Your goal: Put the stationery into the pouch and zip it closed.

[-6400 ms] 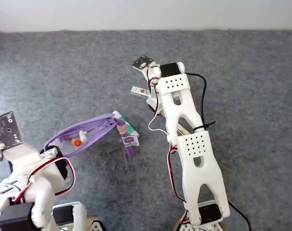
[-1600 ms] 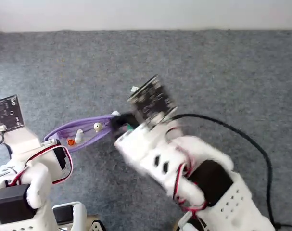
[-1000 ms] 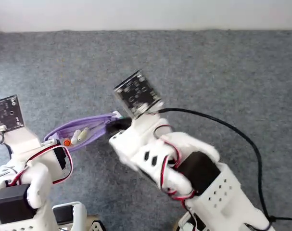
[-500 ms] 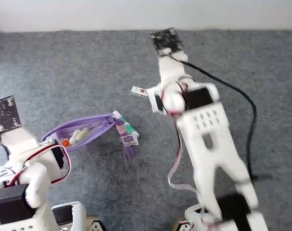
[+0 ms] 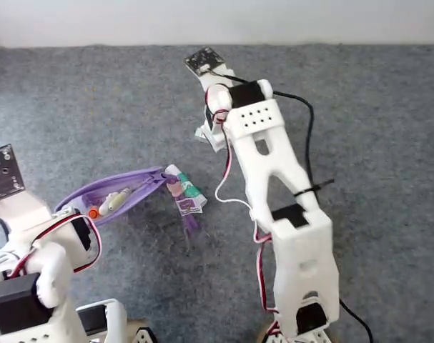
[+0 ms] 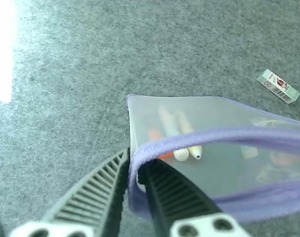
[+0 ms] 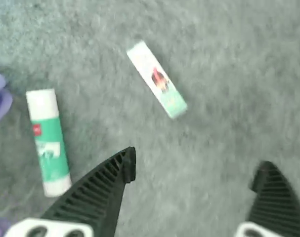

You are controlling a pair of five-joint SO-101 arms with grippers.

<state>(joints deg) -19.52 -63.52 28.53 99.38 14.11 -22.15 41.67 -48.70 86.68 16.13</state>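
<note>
Grey felt-like matting covers the table, with a pale wall along the far edge. The left gripper is pressed together on a corner of the purple pouch, pinching its bound rim so the mouth stands open. Through the clear side, two white-tipped pens and an orange cap show inside, so part of the stationery is already packed.

Two pieces are left on the mat. A green and white glue stick lies at the pouch's far end, touching it or very nearly so. A purple tab with a small label lies next to it and is probably the zip pull. An eraser in a white and green sleeve lies farther out, well apart from the pouch. In the high view it sits partly under the right arm. The right gripper hovers over the mat close to that eraser, its fingers spread wide with nothing between them. The glue stick lies off to one side of it.

By my reading the task is about halfway. The pens are in and the pouch is held ready. The eraser looks like the next piece to be picked up, and the glue stick must follow. The zip has not been started, since the mouth is wide open along its length. Closing it will likely need the left pinch to hold firm while the other arm draws the pull across.
</note>
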